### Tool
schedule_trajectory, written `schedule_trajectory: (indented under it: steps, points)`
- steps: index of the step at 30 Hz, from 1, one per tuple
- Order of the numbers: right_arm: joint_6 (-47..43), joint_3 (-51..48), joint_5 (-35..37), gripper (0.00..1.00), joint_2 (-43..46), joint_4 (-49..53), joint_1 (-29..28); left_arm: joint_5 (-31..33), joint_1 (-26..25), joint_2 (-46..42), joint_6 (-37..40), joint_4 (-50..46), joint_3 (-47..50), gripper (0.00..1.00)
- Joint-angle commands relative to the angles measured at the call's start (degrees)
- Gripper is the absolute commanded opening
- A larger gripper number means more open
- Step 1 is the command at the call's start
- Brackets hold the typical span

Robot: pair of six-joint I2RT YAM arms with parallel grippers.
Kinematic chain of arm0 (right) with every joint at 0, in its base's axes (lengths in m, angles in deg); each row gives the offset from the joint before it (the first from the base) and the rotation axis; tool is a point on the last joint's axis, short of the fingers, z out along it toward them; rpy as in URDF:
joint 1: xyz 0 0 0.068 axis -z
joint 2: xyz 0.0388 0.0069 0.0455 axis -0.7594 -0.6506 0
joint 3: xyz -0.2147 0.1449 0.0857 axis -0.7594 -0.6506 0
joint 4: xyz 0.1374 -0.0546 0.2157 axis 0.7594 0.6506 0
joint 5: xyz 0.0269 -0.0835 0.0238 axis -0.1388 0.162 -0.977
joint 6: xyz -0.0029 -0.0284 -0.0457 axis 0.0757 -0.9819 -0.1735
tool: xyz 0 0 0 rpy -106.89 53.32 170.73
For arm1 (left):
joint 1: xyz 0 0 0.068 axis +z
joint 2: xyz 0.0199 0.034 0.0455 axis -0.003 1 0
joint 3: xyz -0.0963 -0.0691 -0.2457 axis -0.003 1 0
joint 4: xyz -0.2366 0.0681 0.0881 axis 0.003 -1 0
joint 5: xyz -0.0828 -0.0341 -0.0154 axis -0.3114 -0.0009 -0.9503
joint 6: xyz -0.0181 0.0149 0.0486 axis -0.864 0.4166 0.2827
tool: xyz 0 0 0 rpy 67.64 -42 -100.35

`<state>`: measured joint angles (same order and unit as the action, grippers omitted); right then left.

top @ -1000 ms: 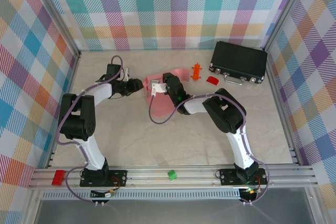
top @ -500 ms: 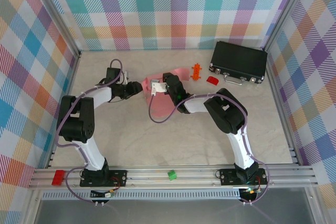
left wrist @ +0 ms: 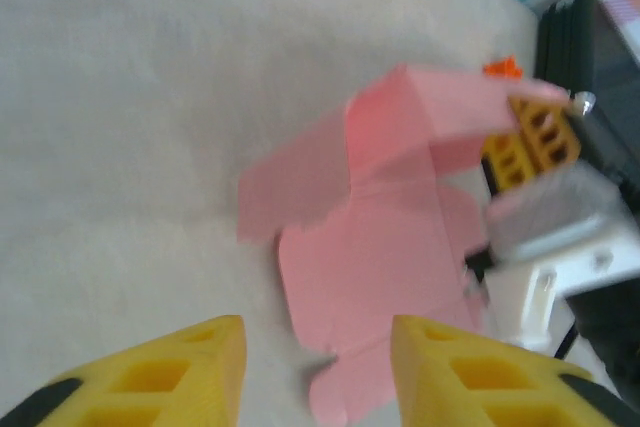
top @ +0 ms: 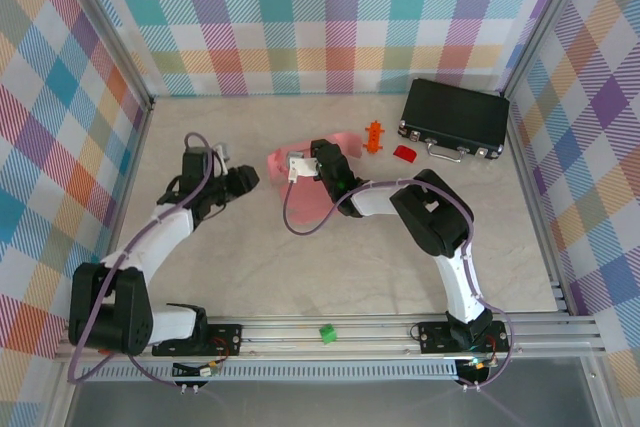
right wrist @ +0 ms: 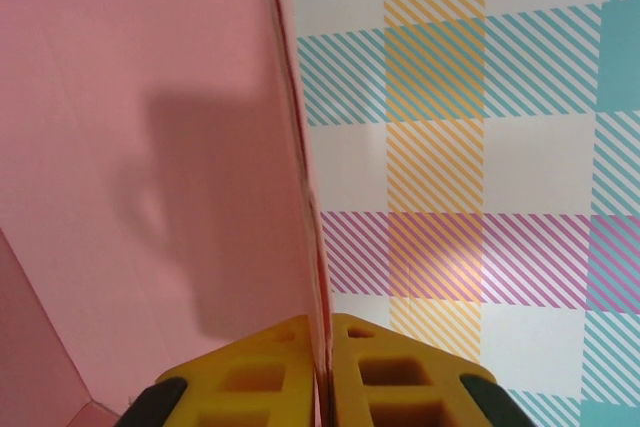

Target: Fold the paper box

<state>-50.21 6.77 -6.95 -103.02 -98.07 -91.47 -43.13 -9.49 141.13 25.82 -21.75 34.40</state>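
Note:
The paper box is a salmon-pink cut-out sheet lying mostly flat mid-table, with one flap raised toward the back. My right gripper is shut on that raised flap. In the right wrist view the card's edge runs straight down into the closed yellow fingertips. My left gripper hangs left of the sheet, apart from it. In the left wrist view the left gripper is open with nothing between its fingers, and the paper box lies on the table ahead of it.
A black hard case lies at the back right, with a small red block and an orange toy piece in front of it. A green block and a red piece rest on the front rail.
My left arm has drawn back from the sheet toward the left and near side, and its jaws have narrowed. The right gripper keeps its hold on the flap in place.

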Motion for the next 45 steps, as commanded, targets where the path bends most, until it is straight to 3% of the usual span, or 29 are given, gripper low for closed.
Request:
schedule_trajectory:
  steps: [1,5,15,24,36,45]
  points:
    - [1.0,-1.3,1.2,0.12,2.0,2.1,0.2,-0.5,-3.2,-3.4,-8.1,2.3,5.9,0.28]
    - [0.9,-1.6,1.3,0.12,1.6,2.0,0.2,1.7,-7.8,-4.8,-14.1,7.1,10.6,0.0]
    - [1.3,-1.2,1.5,0.12,1.1,2.1,0.2,0.3,-14.1,9.6,-20.5,23.0,10.4,0.0]
    - [1.3,-0.8,1.7,0.11,0.8,2.3,0.2,-1.0,-14.9,19.4,-22.8,29.6,7.1,0.0]
    - [1.1,-0.3,2.4,0.11,0.5,2.5,0.2,-2.8,-16.8,22.5,-21.2,20.5,5.9,0.0]
    - [-0.3,-2.0,3.1,0.11,1.5,1.4,0.2,10.3,-17.0,21.2,-10.2,-1.9,-0.1,0.0]
